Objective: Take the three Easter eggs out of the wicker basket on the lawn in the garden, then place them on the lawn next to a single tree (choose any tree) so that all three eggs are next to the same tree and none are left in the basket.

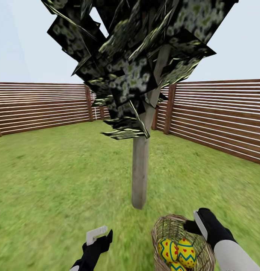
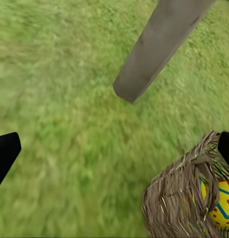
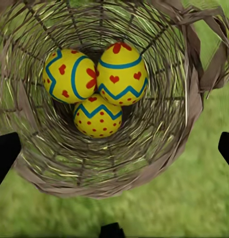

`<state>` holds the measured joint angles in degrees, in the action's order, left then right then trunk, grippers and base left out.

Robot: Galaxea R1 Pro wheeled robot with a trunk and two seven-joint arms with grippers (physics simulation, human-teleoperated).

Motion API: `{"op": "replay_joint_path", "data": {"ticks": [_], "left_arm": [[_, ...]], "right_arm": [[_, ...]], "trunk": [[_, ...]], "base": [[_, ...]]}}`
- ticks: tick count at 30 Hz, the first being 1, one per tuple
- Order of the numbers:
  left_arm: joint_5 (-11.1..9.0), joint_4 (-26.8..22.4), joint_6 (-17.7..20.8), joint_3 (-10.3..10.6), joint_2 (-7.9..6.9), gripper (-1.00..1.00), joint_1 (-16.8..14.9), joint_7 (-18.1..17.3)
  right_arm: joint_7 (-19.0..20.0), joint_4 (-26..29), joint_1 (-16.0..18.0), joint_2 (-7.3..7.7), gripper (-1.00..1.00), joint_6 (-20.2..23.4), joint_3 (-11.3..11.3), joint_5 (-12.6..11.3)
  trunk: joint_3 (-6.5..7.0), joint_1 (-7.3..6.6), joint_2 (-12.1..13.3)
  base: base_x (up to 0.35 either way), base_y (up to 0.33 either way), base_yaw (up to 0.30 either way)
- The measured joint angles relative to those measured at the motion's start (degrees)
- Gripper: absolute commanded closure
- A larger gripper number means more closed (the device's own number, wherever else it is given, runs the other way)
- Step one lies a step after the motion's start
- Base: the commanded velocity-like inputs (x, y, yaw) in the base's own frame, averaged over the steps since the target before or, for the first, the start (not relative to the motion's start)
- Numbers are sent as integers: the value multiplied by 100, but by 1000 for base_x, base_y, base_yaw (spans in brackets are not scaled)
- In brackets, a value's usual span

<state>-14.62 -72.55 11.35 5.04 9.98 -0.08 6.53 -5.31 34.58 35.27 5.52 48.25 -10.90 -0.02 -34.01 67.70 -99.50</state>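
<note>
Three yellow, blue-zigzagged, red-marked Easter eggs fill the wicker basket; both claws gape empty.

Three yellow Easter eggs sit bright in the light brown, open-weave wicker basket, each banded in blue zigzags and curves and dotted with red hearts and spots. The lawn is a mottled bright green, and the tree has a pale grey-tan trunk under dark, almost black leaf clumps flecked yellow-green. On the far side a brown slatted fence shows pale stripes between its boards under a washed-out blue-white sky, while the left gripper and right gripper are black with white parts.
</note>
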Motion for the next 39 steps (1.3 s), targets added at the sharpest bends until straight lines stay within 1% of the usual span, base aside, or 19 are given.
{"op": "replay_joint_path", "data": {"ticks": [4,10,17,25,29,31,33,34,35,36,39], "left_arm": [[-29,-8,7,-4,2,-100,0,13],[-33,-18,-3,-1,2,-100,-2,18],[-42,-51,-22,-3,2,-100,-2,55],[-41,-234,-7,14,2,-100,-1,63],[-44,-393,20,5,2,-100,0,55],[-45,-480,106,2,2,-100,0,45],[-49,-564,334,0,2,-100,0,28],[-50,-602,546,3,2,-100,0,11],[-54,-620,660,4,2,-100,0,1],[-79,-668,861,4,2,-100,0,-24],[-218,-823,1150,1,2,-100,0,-57]], "right_arm": [[9,-332,108,3,-100,5,4,-74],[19,-989,403,17,-100,-23,5,-103],[22,-1185,486,22,-100,-37,3,-110],[23,-1205,495,19,-100,-87,2,-108],[20,-1207,495,16,-100,-368,1,-107],[19,-1211,495,19,-100,-539,0,-107],[18,-1215,496,15,-100,-648,-1,-108],[18,-1216,496,15,-100,-688,-1,-107],[18,-1216,496,16,-100,-703,-1,-107],[18,-1216,496,15,-100,-724,-1,-107],[17,-1216,496,9,-100,-750,-1,-107]], "trunk": [[0,0,0],[0,3,0],[0,3,0],[-143,178,-319],[-215,266,-480],[-251,310,-560],[-287,354,-640],[-305,376,-680],[-323,398,-720],[-323,399,-722],[-323,399,-722]], "base": [[271,0,0],[79,0,0],[10,0,0],[1,0,0],[0,0,0],[0,0,0],[0,0,0],[0,0,0],[0,0,0],[0,0,0],[0,0,0]]}}
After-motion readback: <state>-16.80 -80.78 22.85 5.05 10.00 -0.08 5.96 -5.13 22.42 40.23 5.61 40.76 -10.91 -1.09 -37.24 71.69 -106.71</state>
